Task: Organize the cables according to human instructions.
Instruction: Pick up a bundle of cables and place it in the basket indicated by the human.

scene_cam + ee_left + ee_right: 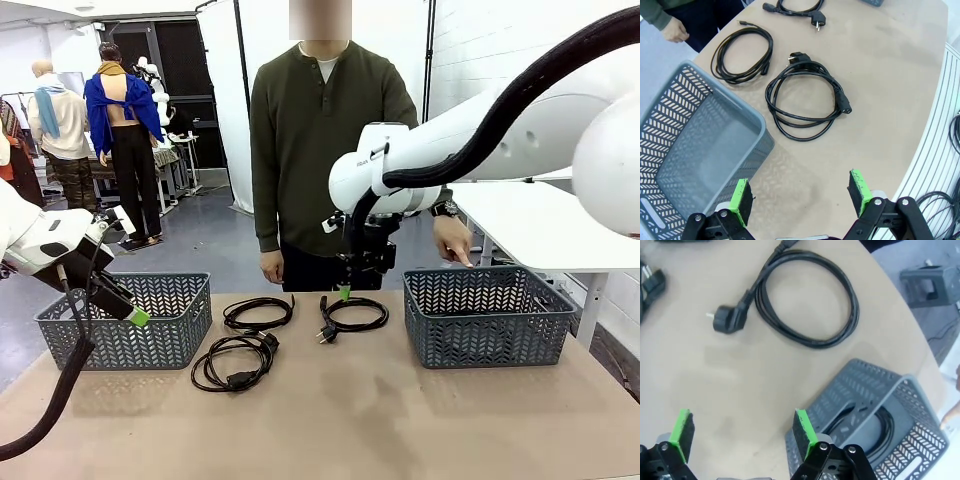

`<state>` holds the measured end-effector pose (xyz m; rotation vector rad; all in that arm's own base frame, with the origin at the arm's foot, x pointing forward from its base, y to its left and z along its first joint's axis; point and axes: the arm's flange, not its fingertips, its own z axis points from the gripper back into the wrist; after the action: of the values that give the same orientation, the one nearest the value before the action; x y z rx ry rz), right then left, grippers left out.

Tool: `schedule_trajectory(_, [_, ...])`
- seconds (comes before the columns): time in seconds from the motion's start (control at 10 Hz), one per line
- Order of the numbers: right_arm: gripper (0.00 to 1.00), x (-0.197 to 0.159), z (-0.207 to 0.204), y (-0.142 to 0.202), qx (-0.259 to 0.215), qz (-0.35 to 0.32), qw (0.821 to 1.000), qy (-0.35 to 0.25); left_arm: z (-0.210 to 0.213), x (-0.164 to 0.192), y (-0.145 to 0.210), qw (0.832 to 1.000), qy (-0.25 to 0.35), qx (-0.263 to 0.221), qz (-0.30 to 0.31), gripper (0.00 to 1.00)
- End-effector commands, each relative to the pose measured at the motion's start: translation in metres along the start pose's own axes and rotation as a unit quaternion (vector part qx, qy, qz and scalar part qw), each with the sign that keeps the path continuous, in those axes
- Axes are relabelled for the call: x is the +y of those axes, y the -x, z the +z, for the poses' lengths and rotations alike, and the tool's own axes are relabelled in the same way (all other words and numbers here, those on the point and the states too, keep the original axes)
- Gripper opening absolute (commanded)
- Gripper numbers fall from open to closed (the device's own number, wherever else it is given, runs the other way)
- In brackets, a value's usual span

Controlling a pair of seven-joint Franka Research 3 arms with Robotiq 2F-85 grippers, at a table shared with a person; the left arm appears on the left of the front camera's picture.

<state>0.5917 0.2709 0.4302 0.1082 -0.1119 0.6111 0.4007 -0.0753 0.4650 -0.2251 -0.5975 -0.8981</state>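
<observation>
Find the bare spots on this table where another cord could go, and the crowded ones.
Free: the wide near strip of table, in front of both baskets. Crowded: the middle, between left basket and right basket, where three cords lie.

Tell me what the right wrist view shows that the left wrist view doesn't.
Right wrist view: the right basket with a coiled cord lying inside it, and the open right pincer.
Left wrist view: the left basket with nothing seen in it, a thin looped cord beside it, a cord with chunky plugs lying whole on the table, and the open left pincer.
Both: the tan table and the cord with the round plug.
</observation>
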Motion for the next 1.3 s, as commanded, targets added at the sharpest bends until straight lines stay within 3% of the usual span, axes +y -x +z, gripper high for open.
schedule_trajectory(0.0, [1.0, 0.01, -0.001, -0.027, 0.012, -0.021, 1.0, 0.006, 0.0, 0.002, 0.001, 1.0, 0.005, -0.006, 0.0, 1.0])
schedule_trajectory(1.2, [1.0, 0.01, -0.004, -0.019, -0.001, -0.011, 1.0, -0.008, 0.0, 0.002, 0.001, 1.0, 0.005, -0.006, 0.0, 1.0])
